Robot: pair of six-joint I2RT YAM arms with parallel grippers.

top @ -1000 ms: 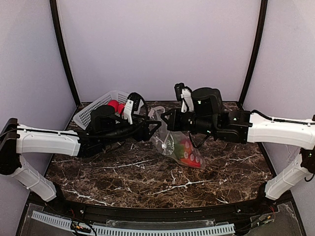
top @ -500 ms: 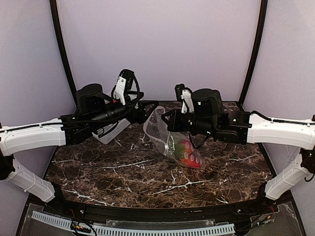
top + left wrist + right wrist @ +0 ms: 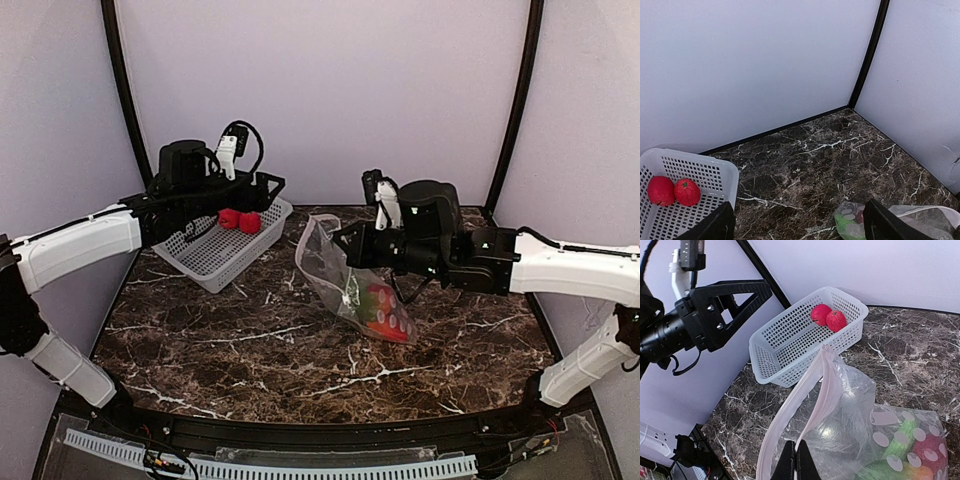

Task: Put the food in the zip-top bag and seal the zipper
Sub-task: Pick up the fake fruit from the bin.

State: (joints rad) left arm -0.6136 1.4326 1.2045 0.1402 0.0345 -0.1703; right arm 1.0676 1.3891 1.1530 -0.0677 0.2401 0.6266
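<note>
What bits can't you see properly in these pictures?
1. The food in the zip-top bag: in the right wrist view the dotted plastic blurs it and the bottom edge cuts it off, so the pieces can't be counted.
2. The zipper and its slider: the slider shows in no view, and one stretch is pinched inside the right gripper.
3. Left wrist view: the bag is mostly cut by the bottom edge and partly behind a finger of the left gripper.

basket (image 3: 210, 255) left of bag (image 3: 340, 275); food (image 3: 385, 308) in bag
</note>
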